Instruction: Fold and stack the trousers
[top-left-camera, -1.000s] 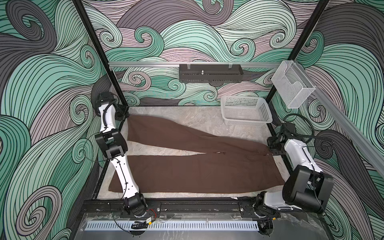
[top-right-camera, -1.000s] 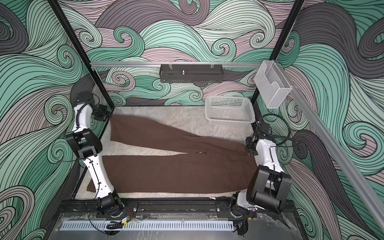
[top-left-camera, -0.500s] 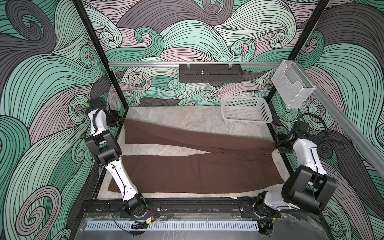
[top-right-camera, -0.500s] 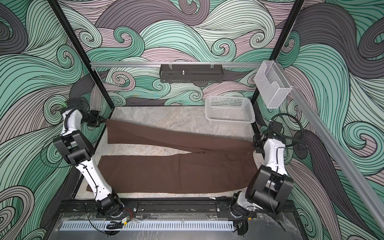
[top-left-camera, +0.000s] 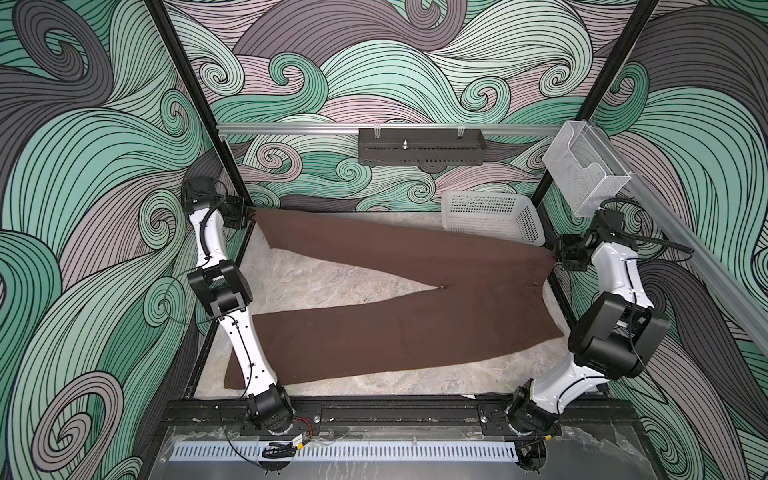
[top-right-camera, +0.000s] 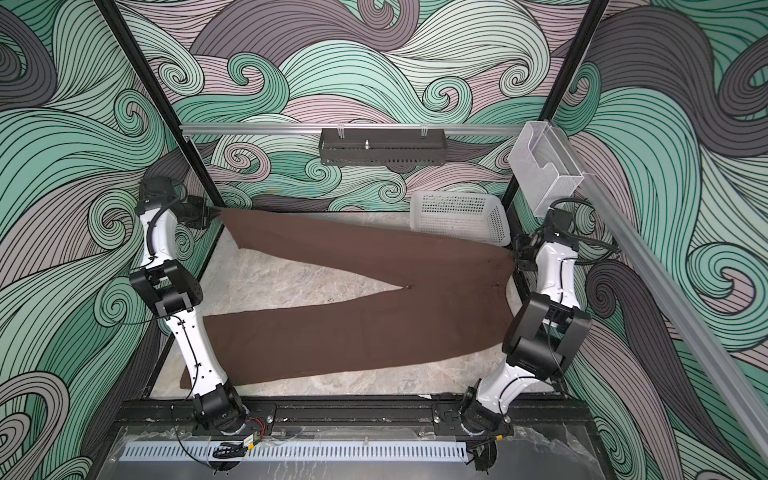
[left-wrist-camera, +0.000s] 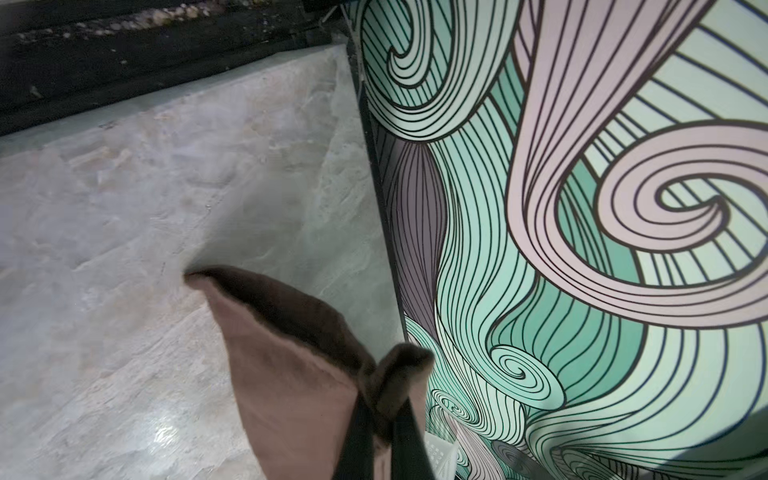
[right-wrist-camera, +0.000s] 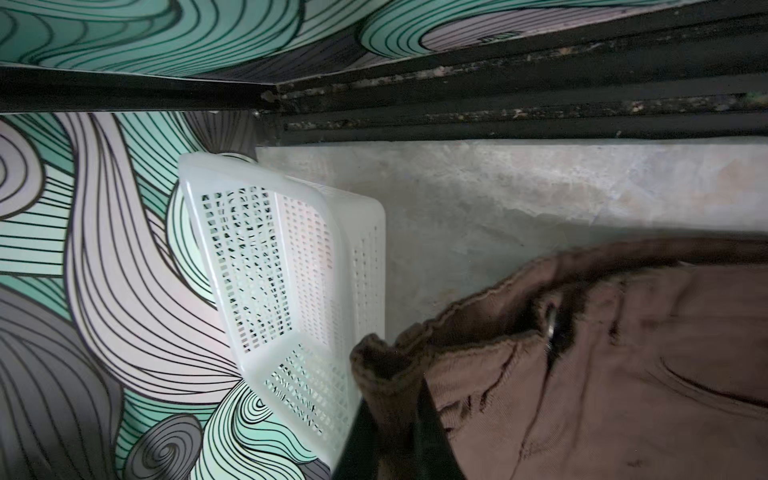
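In a top view, your left claw (top-left-camera: 248, 214) and right claw (top-left-camera: 557, 254) have pulled apart, drawing the trousers' (top-left-camera: 415, 332) far leg taut, upper left to right edge: ready to fold. Left wrist: clamped on the hem (left-wrist-camera: 399, 365). Right wrist: clamped on the waistband (right-wrist-camera: 386, 365), basket (right-wrist-camera: 266, 257) upright.

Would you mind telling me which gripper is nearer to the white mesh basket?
The right gripper: it pinches the waistband of the trousers just beside the corner of the basket. The left gripper holds a leg hem at the opposite side of the table.
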